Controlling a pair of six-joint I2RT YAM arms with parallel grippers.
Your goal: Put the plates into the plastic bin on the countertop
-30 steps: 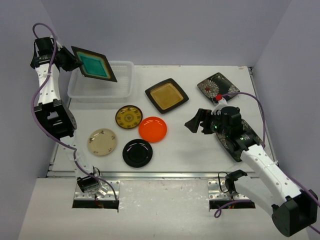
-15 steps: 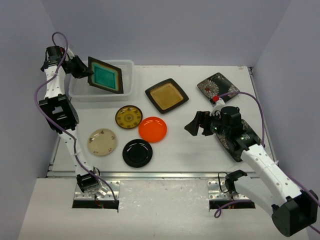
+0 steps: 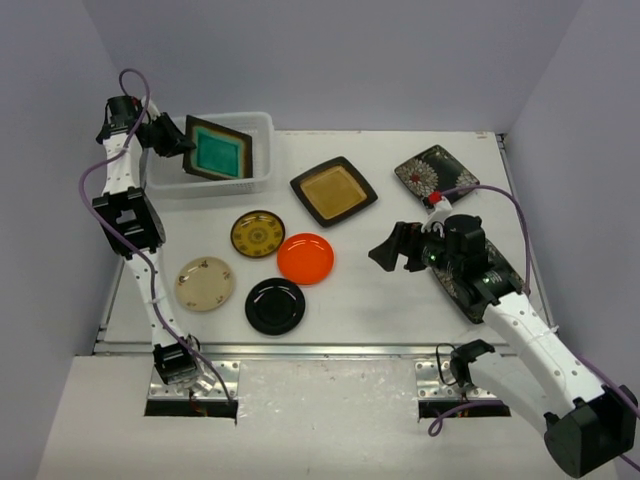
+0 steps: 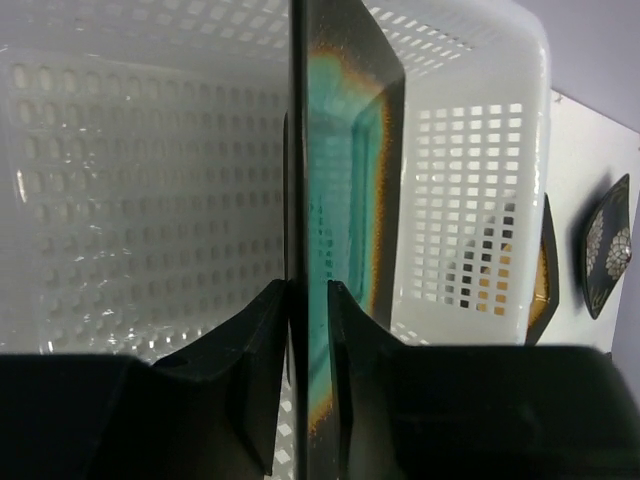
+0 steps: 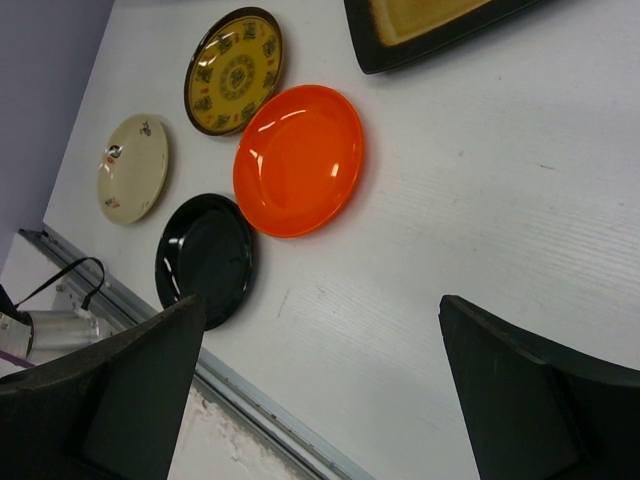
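Flanking lilac walls (image 3: 350, 60), white countertop (image 3: 385, 300)

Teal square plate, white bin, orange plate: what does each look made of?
Teal square plate: likely glazed ceramic, glossy, teal fading to a burnt-brown rim. White bin: translucent moulded plastic, light showing through its lattice walls. Orange plate: glossy, uniform colour with bright highlights; plastic or glazed ceramic, cannot tell.

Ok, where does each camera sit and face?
Top: above and behind the bases, looking down at the table; both arms show.
Left wrist: faces into the bin; its fingers pinch the teal plate.
Right wrist: looks down at the orange plate; its open fingers show below.
Shared: top and right-wrist views both show the orange plate.
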